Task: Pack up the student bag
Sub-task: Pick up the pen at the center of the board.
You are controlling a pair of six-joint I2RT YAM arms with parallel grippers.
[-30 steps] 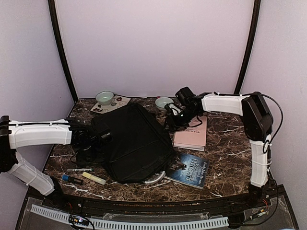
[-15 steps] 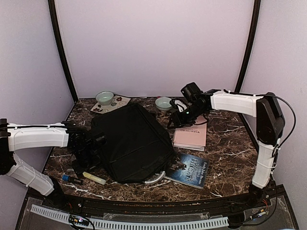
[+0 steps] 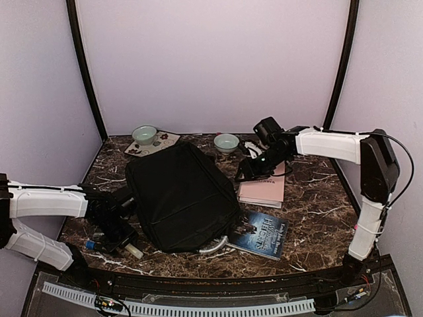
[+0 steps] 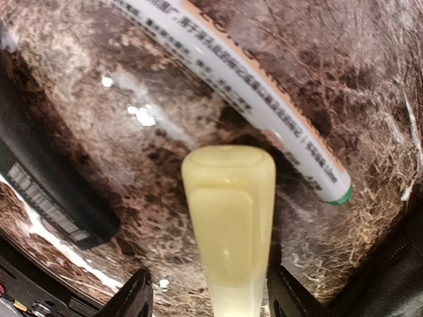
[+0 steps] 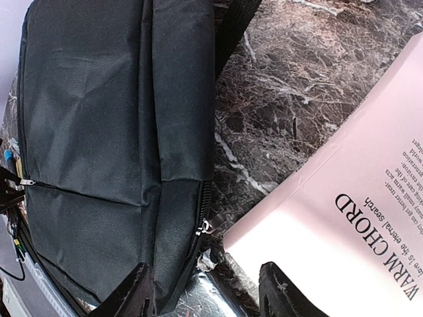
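Straddling yellow highlighter [image 4: 228,224] with left gripper [image 4: 211,297], jaws apart, near left of student bag [image 3: 182,195]. Hovering right gripper [image 5: 205,294] spread, empty, between bag and pink book [image 5: 344,218].

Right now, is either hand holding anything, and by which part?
Nothing is held. The left hand straddles the highlighter, a gap showing beside it; the right hand is open and empty.

Robot lab booth, plain lilac walls [image 3: 211,66], black corner posts [image 3: 84,66], marble-look tabletop [image 3: 317,198]

pink book [image 3: 264,189] near blue book [image 3: 263,232]; yellow highlighter [image 4: 228,231] beside white pen [image 4: 244,92]
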